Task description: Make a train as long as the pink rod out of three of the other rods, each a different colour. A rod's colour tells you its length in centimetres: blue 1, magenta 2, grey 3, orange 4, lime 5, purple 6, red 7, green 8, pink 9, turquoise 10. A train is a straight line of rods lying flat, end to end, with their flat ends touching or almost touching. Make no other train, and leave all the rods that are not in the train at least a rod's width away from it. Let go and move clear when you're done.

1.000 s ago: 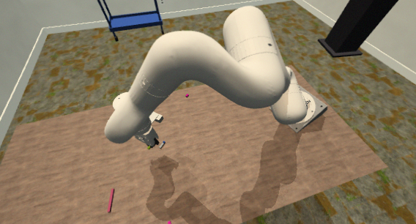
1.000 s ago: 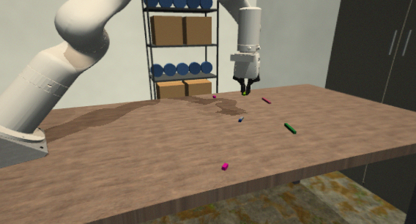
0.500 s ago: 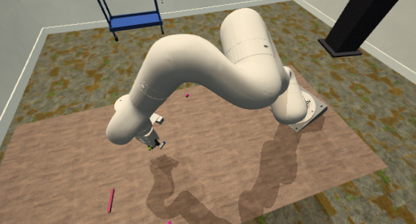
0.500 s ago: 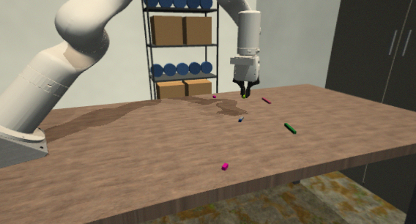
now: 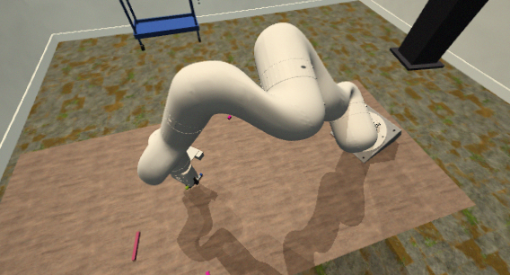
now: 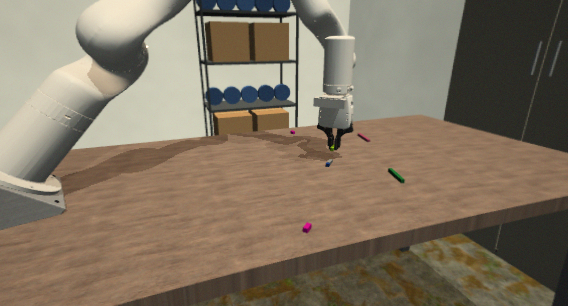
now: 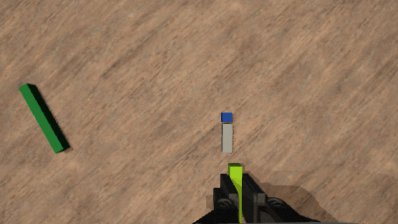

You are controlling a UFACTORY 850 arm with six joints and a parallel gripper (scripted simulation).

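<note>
Clamped between the black fingers of the gripper (image 7: 239,192) at the bottom centre of the wrist view is the lime rod (image 7: 236,179), its free end pointing up the frame; whether it touches the wooden surface (image 7: 150,50) cannot be told. Starting at the left of that view, the green rod (image 7: 44,118) lies flat and slanted, well apart from everything else. Right of centre, the grey rod (image 7: 227,138) lies straight up the frame with the small blue rod (image 7: 227,117) just beyond its far end, the two in line and almost touching. The lime rod's tip sits just below the grey rod's near end, shifted slightly right, with a small gap between them.

In the exterior view, left to right, a magenta rod (image 6: 307,227) lies near the front edge of the surface, a second small magenta piece (image 6: 292,132) sits near the far edge, then the gripper (image 6: 334,142) hangs low with the lime rod (image 6: 332,147) at its tips. The blue rod (image 6: 328,163) lies just in front, the pink rod (image 6: 363,137) behind to the right, and the green rod (image 6: 396,175) further right.

In the top view the pink rod (image 5: 136,246) lies at lower left, well apart from the gripper (image 5: 193,181).
</note>
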